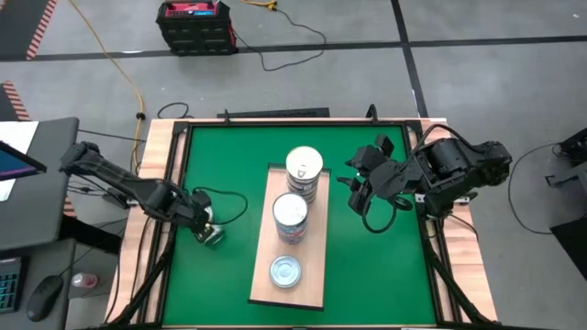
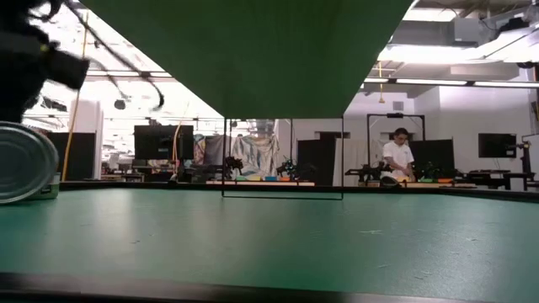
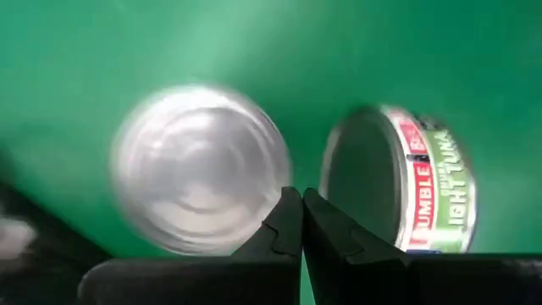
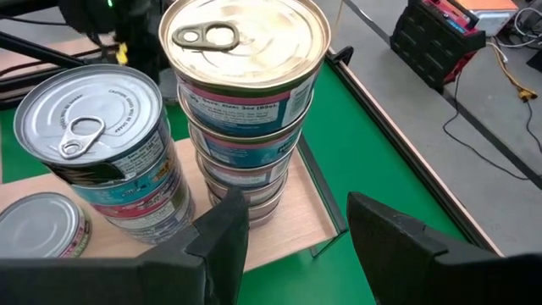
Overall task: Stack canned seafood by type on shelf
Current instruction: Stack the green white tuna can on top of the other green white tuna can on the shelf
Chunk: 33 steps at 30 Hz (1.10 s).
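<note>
Green mat [image 1: 385, 266], pale wooden shelf [image 1: 316, 275], grey concrete floor [image 1: 459, 82]

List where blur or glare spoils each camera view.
Left wrist view: both cans are smeared, the silver can washed out by glare, the tuna can soft. Low view: the near can and the arm above it are blurred; bright ceiling lights behind. High and right wrist views: sharp, the gold-lidded stack crisp.
</note>
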Motion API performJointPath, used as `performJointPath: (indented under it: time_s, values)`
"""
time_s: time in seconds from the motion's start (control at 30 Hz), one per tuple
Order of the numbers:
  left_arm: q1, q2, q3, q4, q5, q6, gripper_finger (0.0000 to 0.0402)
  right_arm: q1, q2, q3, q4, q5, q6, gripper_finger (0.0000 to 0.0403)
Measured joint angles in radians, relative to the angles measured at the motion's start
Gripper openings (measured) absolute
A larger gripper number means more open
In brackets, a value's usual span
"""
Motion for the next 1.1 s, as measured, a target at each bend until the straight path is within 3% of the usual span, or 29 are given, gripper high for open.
performJointPath:
  time_s: [0.1, 0.2, 0.33, 0.53, 0.77, 0.9, 1.1]
  values:
    - [-0.002, -0.004, 0.084, -0.062, -0.11, 0.052, 0.0, 0.0, 0.0, 0.0, 0.0, -0.001, 0.0, 0.0228]
    - [-0.01, -0.003, 0.153, -0.021, -0.198, 0.14, 0.0, -0.001, 0.0, 0.0, 0.011, -0.003, 0.0, 0.0228]
    - [-0.003, 0.014, 0.184, -0.019, -0.233, 0.122, 0.0025, -0.001, 0.0, 0.0, 0.02, -0.003, 0.0, 0.0228]
    - [-0.002, 0.045, 0.174, -0.006, -0.136, 0.055, 0.014, -0.001, 0.0, 0.0, 0.043, -0.002, 0.0, 0.0228]
    - [-0.002, 0.107, 0.174, 0.076, 0.026, 0.114, 0.0259, -0.001, 0.001, 0.0, 0.046, 0.003, 0.0, 0.0228]
    - [-0.002, 0.153, 0.174, 0.084, 0.08, 0.163, 0.0288, -0.001, 0.001, 0.0, 0.046, 0.003, 0.0, 0.0228]
    - [-0.003, 0.265, 0.174, 0.029, 0.093, 0.205, 0.0283, -0.001, 0.001, 0.0, 0.045, 0.003, 0.0, 0.0228]
